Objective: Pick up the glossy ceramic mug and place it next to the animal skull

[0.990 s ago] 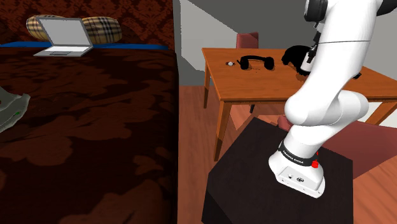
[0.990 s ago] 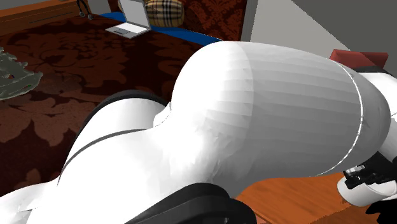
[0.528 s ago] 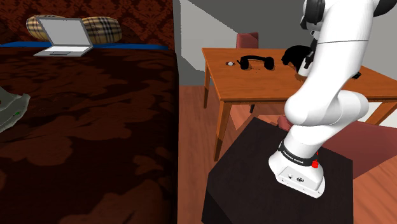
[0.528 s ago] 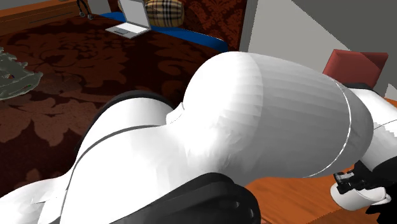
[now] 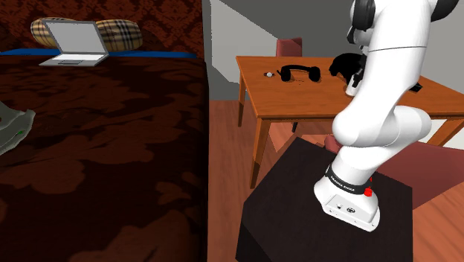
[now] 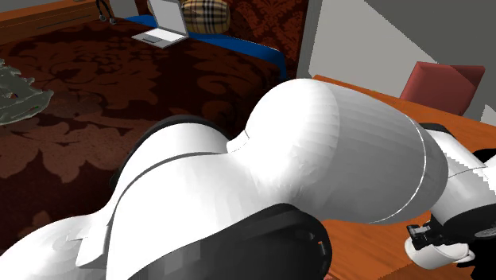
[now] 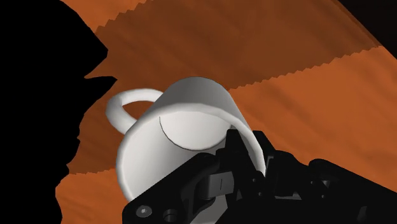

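White mug (image 7: pixel 184 127) carried in over the wooden table (image 7: pixel 299 76).
The gripper (image 7: pixel 248 149) has its 2 fingers pinched on the mug's wall; over the last second it has swung closer to the black skull (image 7: pixel 38 102), so setting down looks near.

Shoulder view, upper right: my arm (image 5: pixel 387 67) hides part of the black skull (image 5: pixel 343 62) and the table (image 5: pixel 297 100); one small object (image 5: pixel 269 74) there is too small to identify. Wrist view: my gripper (image 7: pixel 247 147) covers part of the white mug (image 7: pixel 184 121).
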`<control>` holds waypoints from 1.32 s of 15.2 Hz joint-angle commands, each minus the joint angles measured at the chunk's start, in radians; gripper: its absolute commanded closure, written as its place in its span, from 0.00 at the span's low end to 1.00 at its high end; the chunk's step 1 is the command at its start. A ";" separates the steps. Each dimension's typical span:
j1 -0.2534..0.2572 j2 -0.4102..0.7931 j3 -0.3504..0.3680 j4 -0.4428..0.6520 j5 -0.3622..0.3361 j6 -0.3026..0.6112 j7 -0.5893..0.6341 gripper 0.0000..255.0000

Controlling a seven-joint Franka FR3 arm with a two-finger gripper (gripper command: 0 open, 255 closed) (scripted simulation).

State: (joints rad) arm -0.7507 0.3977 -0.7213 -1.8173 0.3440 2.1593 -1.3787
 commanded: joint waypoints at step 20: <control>0.018 -0.051 -0.024 0.038 -0.045 -0.076 0.029 0.00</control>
State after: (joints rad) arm -0.7320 0.3489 -0.7435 -1.7831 0.3013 2.0901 -1.3495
